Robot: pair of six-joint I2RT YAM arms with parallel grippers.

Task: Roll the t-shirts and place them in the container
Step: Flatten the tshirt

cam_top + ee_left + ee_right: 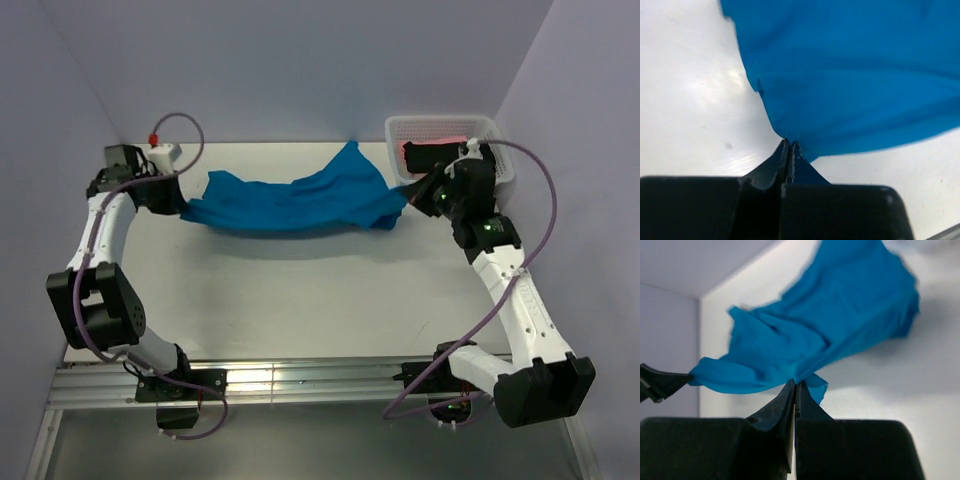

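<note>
A turquoise-blue t-shirt (295, 200) hangs stretched between my two grippers above the far part of the white table (300, 300), sagging in the middle. My left gripper (183, 205) is shut on its left edge; in the left wrist view the closed tips (789, 145) pinch the blue cloth (850, 75). My right gripper (408, 192) is shut on its right edge; in the right wrist view the tips (795, 384) pinch the cloth (825, 330). A pink shirt (440, 142) and a black shirt (428, 158) lie in the basket.
A white mesh basket (400, 128) stands at the far right corner, right behind my right gripper. Lilac walls close the back and both sides. A metal rail (300, 380) runs along the near edge by the arm bases.
</note>
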